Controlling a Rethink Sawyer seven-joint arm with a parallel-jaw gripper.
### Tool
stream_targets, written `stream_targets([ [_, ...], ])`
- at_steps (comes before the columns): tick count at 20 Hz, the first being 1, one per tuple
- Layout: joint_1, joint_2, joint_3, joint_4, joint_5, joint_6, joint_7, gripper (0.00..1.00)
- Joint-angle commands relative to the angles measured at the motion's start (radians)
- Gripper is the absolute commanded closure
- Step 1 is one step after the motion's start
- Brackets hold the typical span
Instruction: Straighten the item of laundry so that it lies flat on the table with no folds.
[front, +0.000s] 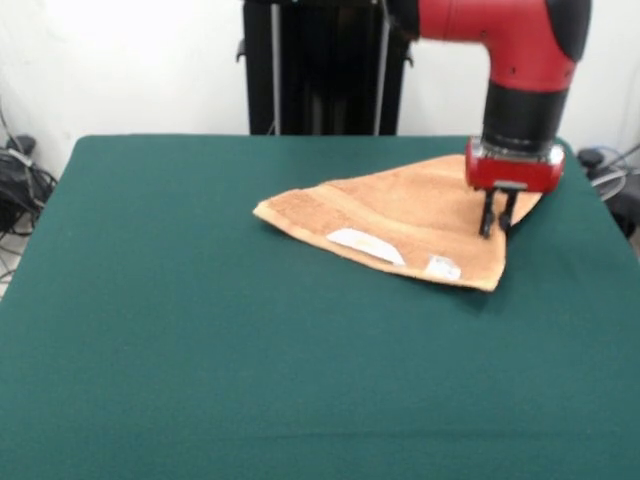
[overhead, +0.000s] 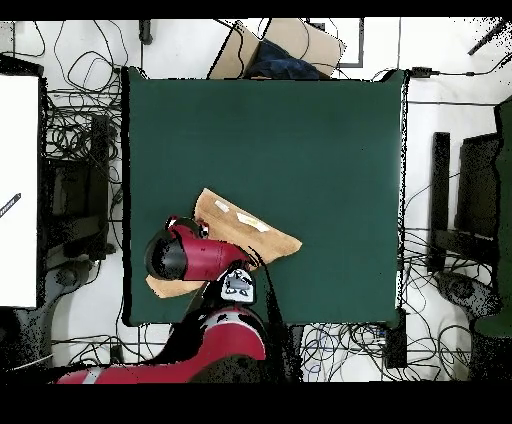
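The tan towel (front: 400, 215) lies folded into a rough triangle on the far right part of the green table (front: 200, 320). Two white tags (front: 366, 245) show near its front edge. My gripper (front: 497, 228) points straight down onto the towel's right corner, its fingers close together and pinching the cloth at table height. In the overhead view the towel (overhead: 255, 232) lies near the table's (overhead: 300, 130) bottom left, and the red arm (overhead: 190, 257) covers part of it and hides the gripper.
The black pedestal (front: 320, 65) stands behind the table's far edge. Cables and equipment (overhead: 70, 170) lie on the floor around the table. A cardboard box (overhead: 285, 45) sits beyond the top edge in the overhead view.
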Motion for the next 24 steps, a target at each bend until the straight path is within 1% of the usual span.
stream_targets([
  [1, -0.028, -0.252, 0.086, -0.036, 0.072, 0.304, 0.175, 1.00],
  [2, -0.014, -0.265, 0.069, -0.058, 0.074, 0.346, 0.176, 1.00],
  [4, -0.018, -0.283, 0.082, -0.084, 0.072, 0.384, 0.168, 1.00],
  [7, -0.034, -0.295, 0.116, -0.104, 0.079, 0.403, 0.156, 1.00],
  [10, -0.061, -0.273, 0.166, -0.119, 0.094, 0.365, 0.142, 1.00],
  [12, -0.099, -0.240, 0.237, -0.112, 0.101, 0.285, 0.129, 1.00],
  [16, -0.118, -0.192, 0.293, -0.154, 0.095, 0.251, 0.113, 1.00],
  [18, -0.126, -0.181, 0.309, -0.162, 0.083, 0.238, 0.111, 1.00],
  [21, -0.120, -0.182, 0.295, -0.183, 0.060, 0.257, 0.105, 1.00],
  [23, -0.129, -0.181, 0.302, -0.187, 0.042, 0.251, 0.097, 1.00],
  [24, -0.134, -0.180, 0.306, -0.191, 0.035, 0.255, 0.093, 0.00],
])
